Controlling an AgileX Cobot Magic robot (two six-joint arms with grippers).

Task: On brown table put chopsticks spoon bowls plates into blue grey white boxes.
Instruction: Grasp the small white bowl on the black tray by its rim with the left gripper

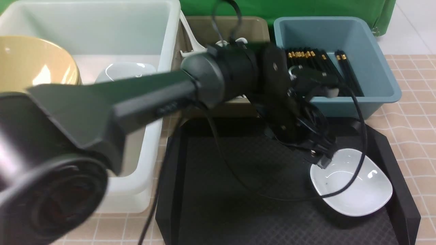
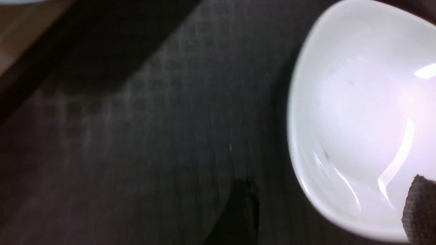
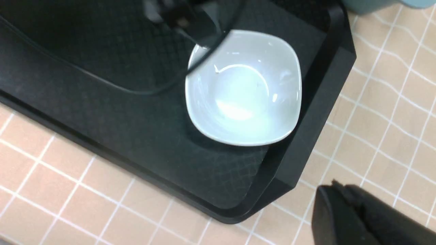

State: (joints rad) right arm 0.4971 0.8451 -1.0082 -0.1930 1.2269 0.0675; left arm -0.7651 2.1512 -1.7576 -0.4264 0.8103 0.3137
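A small white plate (image 1: 354, 190) (image 2: 357, 102) (image 3: 245, 92) lies at the right of the black tray (image 1: 221, 187). My left gripper (image 1: 322, 161) (image 2: 332, 217) hangs open over the plate's far-left rim, one pad (image 2: 420, 211) above the inside of the plate. The white box (image 1: 102, 30) holds a yellow bowl (image 1: 30, 61) and another white plate (image 1: 126, 71). A spoon (image 1: 190, 39) leans in the grey box (image 1: 218, 29). Chopsticks (image 1: 316, 63) lie in the blue box (image 1: 340, 30). My right gripper (image 3: 335, 189) is shut and empty above the brown table (image 3: 374, 119), off the tray's corner.
The left arm stretches across the front view from lower left and hides much of the white box and the grey box. Its cable loops over the tray and the plate. The tray's raised rim (image 3: 316, 112) runs close beside the plate.
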